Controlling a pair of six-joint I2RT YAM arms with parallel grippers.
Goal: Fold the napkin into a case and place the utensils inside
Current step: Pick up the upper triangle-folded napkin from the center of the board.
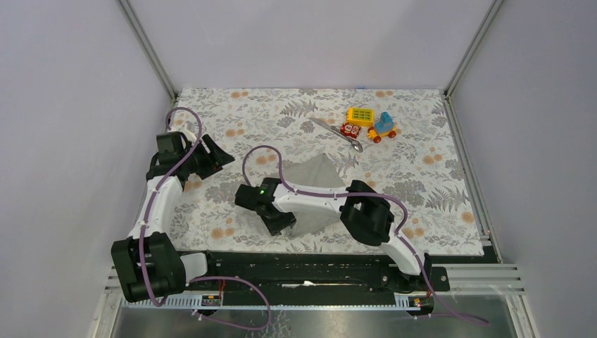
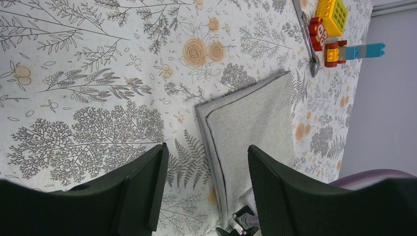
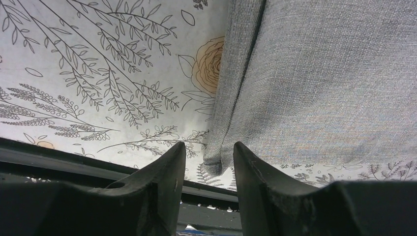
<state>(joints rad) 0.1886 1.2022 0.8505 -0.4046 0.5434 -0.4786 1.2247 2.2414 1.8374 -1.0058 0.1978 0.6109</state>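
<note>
The plain grey cloth napkin point(image 1: 317, 176) lies doubled over at the middle of the floral-printed tablecloth point(image 1: 436, 176). Its doubled edge runs from the near-left corner away toward twelve o'clock. The right gripper point(image 3: 209, 147) sits low at that corner, at about seven o'clock of the cloth. Its jaws are set narrow with the edge between them. A sliver of tablecloth shows beside one finger, so I judge it is not yet pinched.

The left gripper point(image 2: 206, 147) hovers at the napkin's ten o'clock, jaws wide and holding nothing. The right arm is plainly the nearer, and any next fold would turn on that corner.

The two slim silver metal utensils point(image 1: 338, 134) lie at one o'clock of the napkin, just beside the colourful toy blocks point(image 1: 369, 123) and well apart from both grippers.
</note>
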